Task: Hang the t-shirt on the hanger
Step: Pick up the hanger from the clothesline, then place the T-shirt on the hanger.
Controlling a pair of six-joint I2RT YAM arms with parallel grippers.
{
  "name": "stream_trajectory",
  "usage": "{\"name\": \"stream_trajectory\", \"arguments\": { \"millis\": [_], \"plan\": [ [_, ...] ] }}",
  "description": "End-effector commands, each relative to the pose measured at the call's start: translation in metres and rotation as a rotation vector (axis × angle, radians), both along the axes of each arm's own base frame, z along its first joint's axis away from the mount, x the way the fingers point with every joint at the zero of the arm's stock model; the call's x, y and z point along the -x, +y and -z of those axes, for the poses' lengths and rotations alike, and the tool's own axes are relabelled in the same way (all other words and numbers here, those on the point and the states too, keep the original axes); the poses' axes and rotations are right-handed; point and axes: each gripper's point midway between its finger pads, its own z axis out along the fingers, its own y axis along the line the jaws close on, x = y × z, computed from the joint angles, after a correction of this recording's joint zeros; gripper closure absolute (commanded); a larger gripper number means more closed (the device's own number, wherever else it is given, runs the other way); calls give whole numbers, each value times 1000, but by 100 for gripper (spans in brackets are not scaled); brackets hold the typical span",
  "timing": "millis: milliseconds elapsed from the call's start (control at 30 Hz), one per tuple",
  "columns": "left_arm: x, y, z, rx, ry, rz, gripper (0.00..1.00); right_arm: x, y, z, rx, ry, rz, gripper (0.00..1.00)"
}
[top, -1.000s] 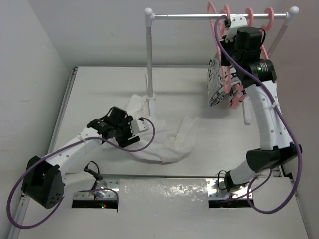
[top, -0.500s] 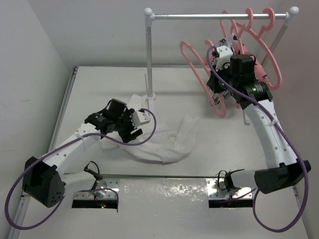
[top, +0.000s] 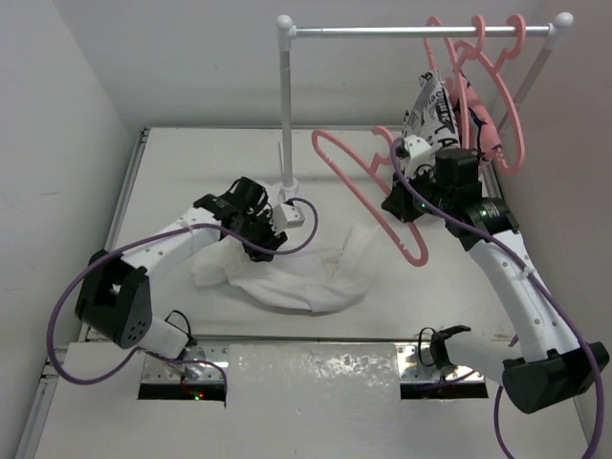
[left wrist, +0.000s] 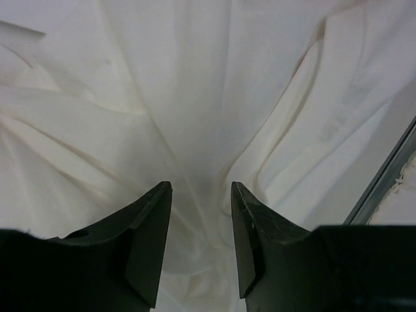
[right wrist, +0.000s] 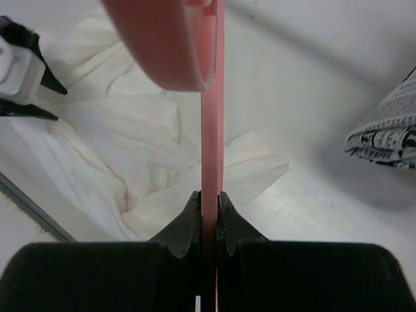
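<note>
L gripper [left wrist: 201, 195] is above the t-shirt [left wrist: 195, 91], jaws parted w/ a clear gap. The fingertips [left wrist: 159, 201] show against the cloth, w/ a soft fold running up btwn them. Nothing is pinched that I can see; can't tell if the tips press into the fabric. From the top cam, L gripper [top: 260, 237] is over the shirt's upper-L part, near the foot of the rack's L post.

The t-shirt [top: 301, 282] lies crumpled in a heap on the table [top: 191, 163], mid-front, w/ one flap reaching out to the R. Plain white cloth is all that shows.

R gripper [right wrist: 209, 205] is clamped tight on the hanger [right wrist: 209, 143]; both fingers are pressed to the thin pink bar, which runs straight up the wrist view. From the top cam, R gripper [top: 402, 204] holds the hanger [top: 417, 254] in the air, tilted, off the rail, above the table btwn the shirt and the rack's R end. The hanger is apart from the shirt.

The rail [top: 382, 32] carries more pink hangers [top: 516, 29] at its R end. A black-and-white patterned garment [top: 427, 110] hangs there, just behind the R wrist.
</note>
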Motion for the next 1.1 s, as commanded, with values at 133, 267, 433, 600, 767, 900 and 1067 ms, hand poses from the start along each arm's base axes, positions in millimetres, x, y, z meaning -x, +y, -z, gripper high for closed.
{"name": "stream_trajectory", "arguments": {
  "millis": [133,267,433,600,767,900,1067],
  "plan": [
    [26,14,25,-82,68,69,65,36,5,23,-38,40,-64,100],
    [61,35,38,-148,103,179,74,49,7,37,-64,78,-76,100],
    [92,54,47,-231,57,331,71,57,8,45,-77,100,-75,100],
    [72,37,32,-184,8,252,67,61,11,50,-83,115,-81,100],
    [66,28,43,-189,78,207,65,69,11,55,-84,133,-86,100],
    [80,39,54,-226,130,258,68,74,8,55,-65,138,-92,100],
    [105,40,46,-200,230,347,69,74,6,58,-44,154,-93,100]
  ]
}}
